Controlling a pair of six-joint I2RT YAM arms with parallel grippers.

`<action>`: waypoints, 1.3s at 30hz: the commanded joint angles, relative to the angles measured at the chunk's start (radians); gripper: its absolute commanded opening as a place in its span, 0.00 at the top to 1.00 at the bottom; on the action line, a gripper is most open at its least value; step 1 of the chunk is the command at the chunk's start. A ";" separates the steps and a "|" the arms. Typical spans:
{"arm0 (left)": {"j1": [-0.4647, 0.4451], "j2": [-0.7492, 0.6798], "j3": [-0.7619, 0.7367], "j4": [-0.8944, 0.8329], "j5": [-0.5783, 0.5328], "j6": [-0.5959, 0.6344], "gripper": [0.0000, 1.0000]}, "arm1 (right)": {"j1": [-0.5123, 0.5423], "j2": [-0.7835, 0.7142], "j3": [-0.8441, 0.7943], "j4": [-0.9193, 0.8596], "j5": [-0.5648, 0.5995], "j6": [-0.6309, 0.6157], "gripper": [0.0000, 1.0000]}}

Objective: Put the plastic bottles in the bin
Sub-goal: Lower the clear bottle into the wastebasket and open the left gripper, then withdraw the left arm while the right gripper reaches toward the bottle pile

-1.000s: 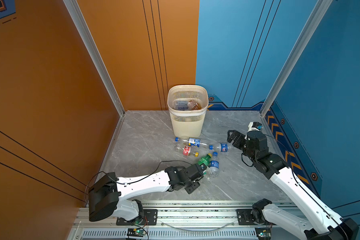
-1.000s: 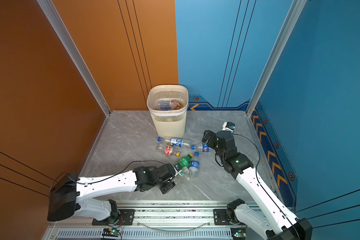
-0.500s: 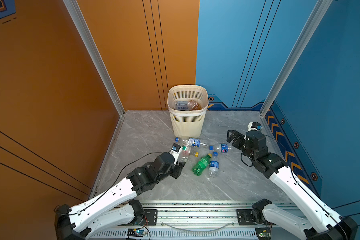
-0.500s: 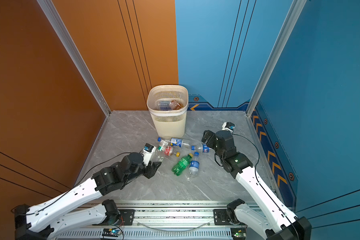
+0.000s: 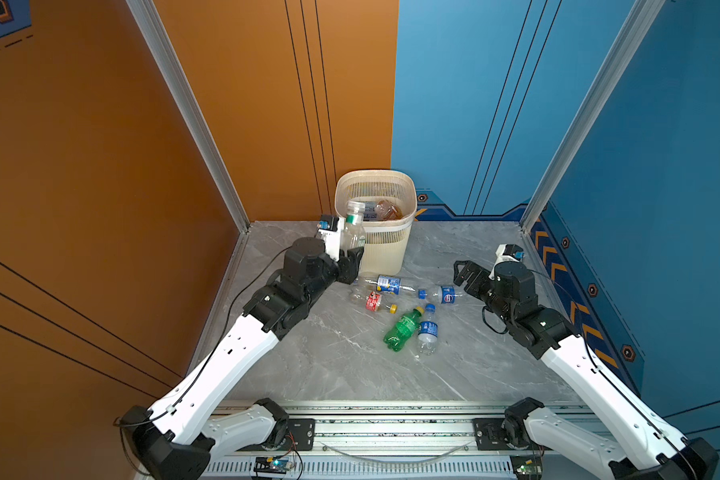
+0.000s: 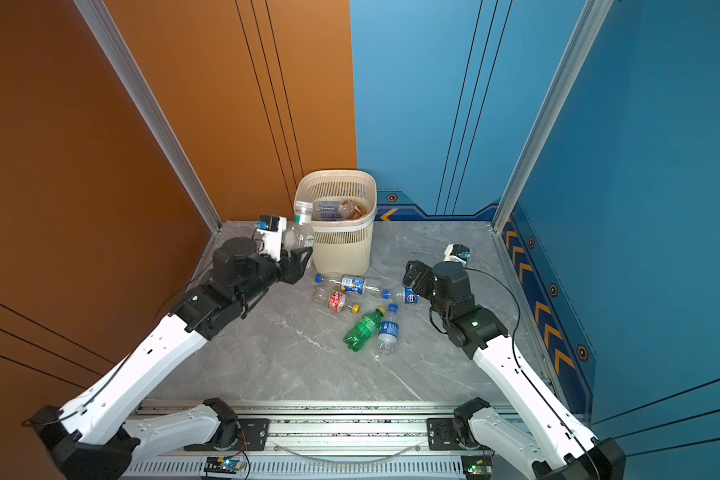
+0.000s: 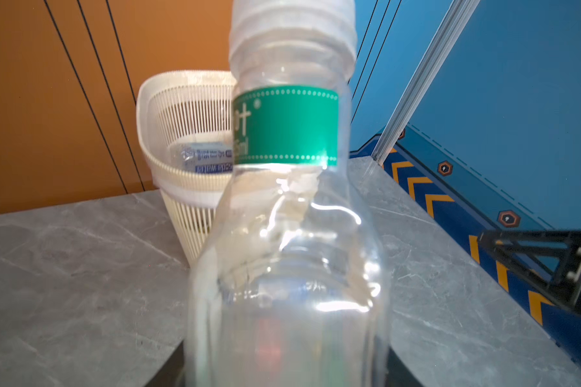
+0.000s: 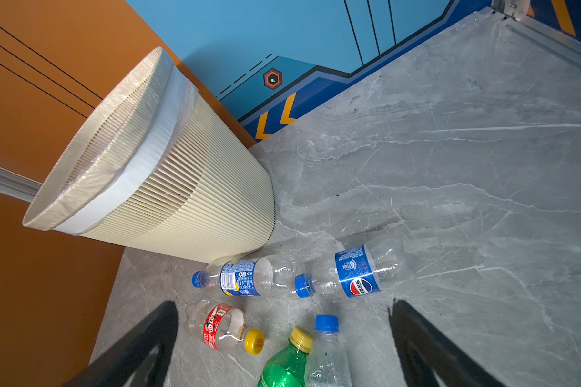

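We held the green-label bottle (image 5: pixel 353 232) upright in the left fingers (image 5: pixel 355 259) just short of the bin (image 5: pixel 387 249), right fingers (image 5: pixel 466 272) wide & empty; releasing early prob. would've bounced it off the rim onto the tabletop (image 5: pixel 329 365).

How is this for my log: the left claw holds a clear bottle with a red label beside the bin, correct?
No: the label is green, as the left wrist view shows. The left claw does hold a clear bottle beside the bin.
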 commanded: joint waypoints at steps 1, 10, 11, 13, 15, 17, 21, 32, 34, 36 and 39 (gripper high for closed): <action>0.047 0.109 0.137 0.048 0.082 0.027 0.53 | 0.005 -0.022 -0.008 -0.015 -0.006 0.000 0.01; 0.129 0.443 0.486 0.054 0.192 -0.001 0.53 | 0.003 -0.040 -0.007 -0.034 0.002 -0.006 0.01; 0.136 0.470 0.512 0.050 0.196 -0.005 0.53 | 0.003 -0.043 -0.006 -0.036 0.006 -0.006 0.00; 0.152 0.530 0.574 0.029 0.219 -0.018 0.53 | 0.002 -0.048 -0.009 -0.040 0.008 -0.007 0.00; 0.162 0.569 0.617 0.009 0.237 -0.028 0.53 | 0.000 -0.051 -0.011 -0.042 0.009 -0.007 0.01; 0.170 0.598 0.640 0.000 0.249 -0.036 0.53 | -0.001 -0.052 -0.013 -0.044 0.009 -0.006 0.01; 0.181 0.633 0.662 -0.009 0.258 -0.045 0.53 | -0.004 -0.050 -0.016 -0.041 0.008 -0.007 0.00; 0.213 0.610 0.670 -0.067 0.261 -0.052 0.02 | -0.012 -0.046 -0.010 -0.038 0.002 -0.008 0.01; 0.221 0.552 0.625 -0.042 0.248 -0.048 0.02 | -0.012 -0.045 -0.010 -0.039 0.002 -0.008 0.01; 0.231 0.489 0.574 -0.025 0.241 -0.050 0.03 | -0.014 -0.044 -0.010 -0.039 0.000 -0.008 0.01; 0.243 0.358 0.437 0.032 0.217 -0.059 0.02 | -0.014 -0.040 -0.011 -0.038 0.000 -0.005 0.01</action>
